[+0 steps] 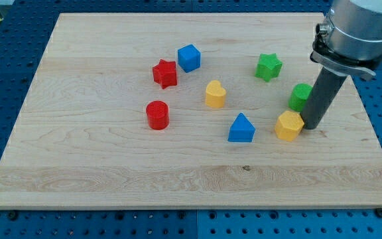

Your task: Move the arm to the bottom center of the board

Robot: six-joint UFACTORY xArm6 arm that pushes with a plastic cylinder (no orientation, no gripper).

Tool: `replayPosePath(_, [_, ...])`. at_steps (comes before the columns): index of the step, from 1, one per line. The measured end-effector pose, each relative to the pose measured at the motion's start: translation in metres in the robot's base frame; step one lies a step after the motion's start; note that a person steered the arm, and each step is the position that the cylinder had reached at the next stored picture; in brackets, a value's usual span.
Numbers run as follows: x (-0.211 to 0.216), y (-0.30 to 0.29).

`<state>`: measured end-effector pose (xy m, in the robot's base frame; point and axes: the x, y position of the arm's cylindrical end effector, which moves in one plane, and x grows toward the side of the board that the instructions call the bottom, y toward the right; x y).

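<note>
1. Eight blocks lie on the table — my tip touches the yellow hexagon at its right side.
2. I carry no fingers, only the rod.
3. Behind my tip sits the green cylinder, partly hidden; left of it — the blue triangle.

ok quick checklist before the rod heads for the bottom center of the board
1. Tip located: my tip shows at the view's right, beside the yellow block. ok
2. Tip clear of blocks: it seems to touch the yellow block; the green block sits right by the rod. not ok
3. Blue block off a straight path: it lies above the path. ok
4. Target spot on the board free: ok
5. Tip at bottom center: not ok
</note>
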<state>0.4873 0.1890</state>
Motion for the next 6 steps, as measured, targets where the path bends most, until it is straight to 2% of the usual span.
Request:
replayPosePath(2, [-0.018, 0.021])
replayPosePath(3, [0.01, 0.035])
replayPosePath(4, [0.063, 0.059])
replayPosePath(5, [0.102, 0.036])
replayPosePath(6, [0.105, -0.028])
